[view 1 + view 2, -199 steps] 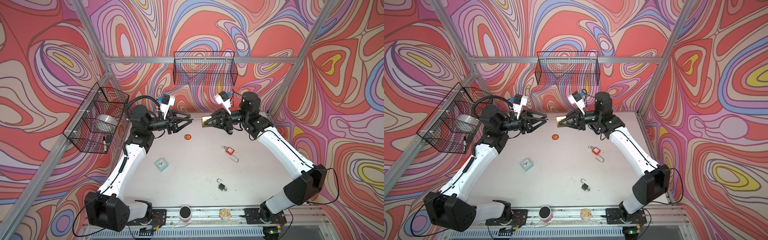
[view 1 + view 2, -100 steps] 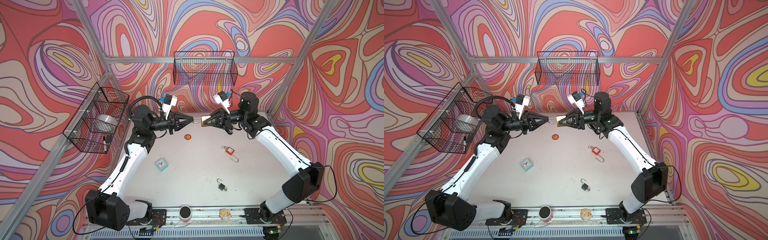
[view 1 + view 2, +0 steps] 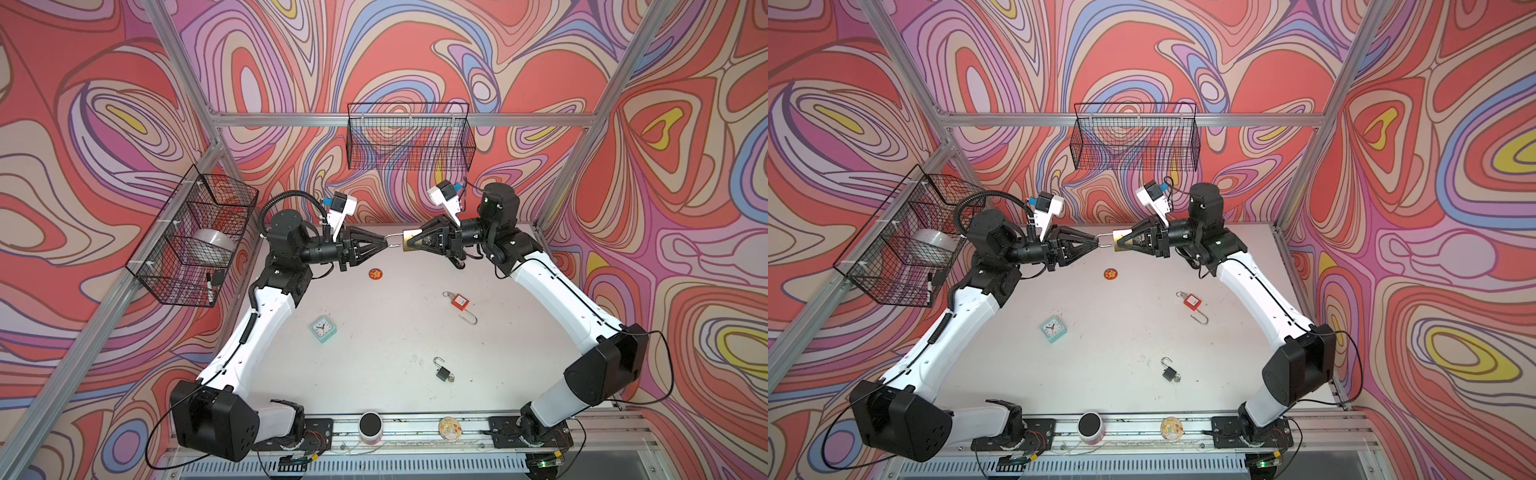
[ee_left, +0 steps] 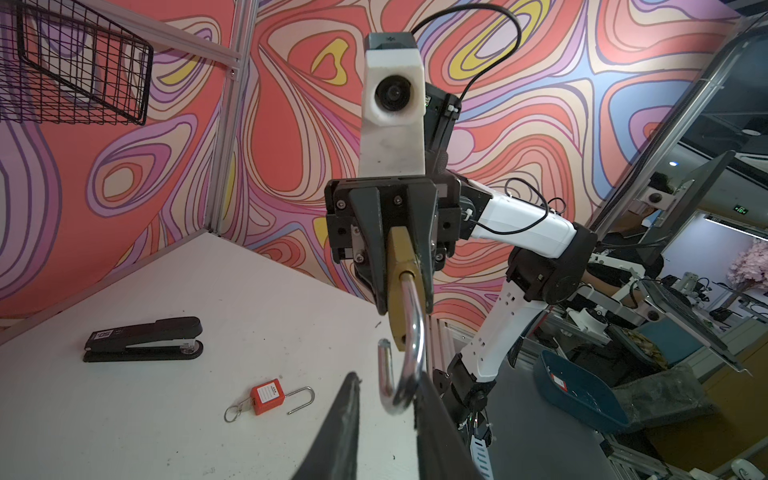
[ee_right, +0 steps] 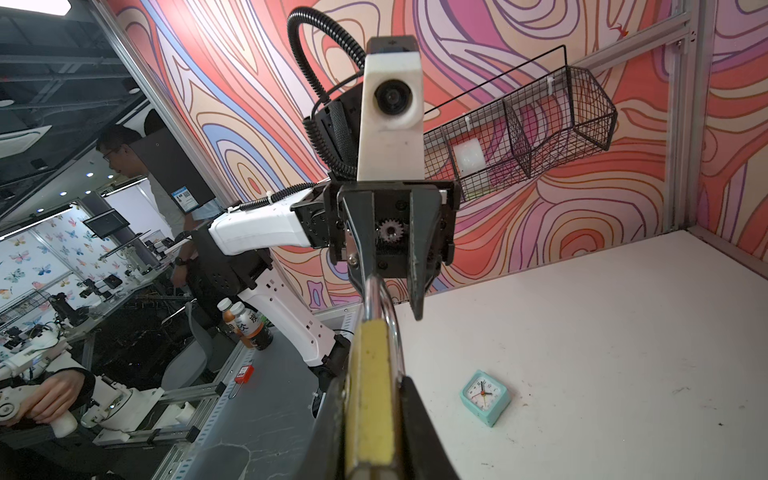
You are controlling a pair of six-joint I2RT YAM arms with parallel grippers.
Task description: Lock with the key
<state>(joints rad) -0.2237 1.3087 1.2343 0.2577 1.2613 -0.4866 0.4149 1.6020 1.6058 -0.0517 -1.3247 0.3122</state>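
Observation:
A brass padlock (image 3: 408,244) (image 3: 1119,245) hangs above the table's far side, with my right gripper (image 3: 411,245) (image 5: 374,386) shut on its body (image 5: 372,395). Its silver shackle (image 4: 415,332) stands swung open, free end off the body, pointing at my left gripper (image 3: 384,242) (image 4: 386,386). The left jaws are a little apart around the shackle's bend. One finger (image 4: 432,415) touches it and the other finger (image 4: 345,415) stands clear. The key is hidden.
On the table lie a red padlock (image 3: 458,300) with open shackle, a small black padlock (image 3: 442,372), a teal clock (image 3: 323,328), an orange disc (image 3: 376,274) and a black stapler (image 4: 143,338). Wire baskets (image 3: 409,137) (image 3: 195,237) hang on the walls.
My left gripper stayed close to the padlock's shackle and its jaws narrowed from wide open to a small gap around the bend. The right gripper kept holding the padlock in place.

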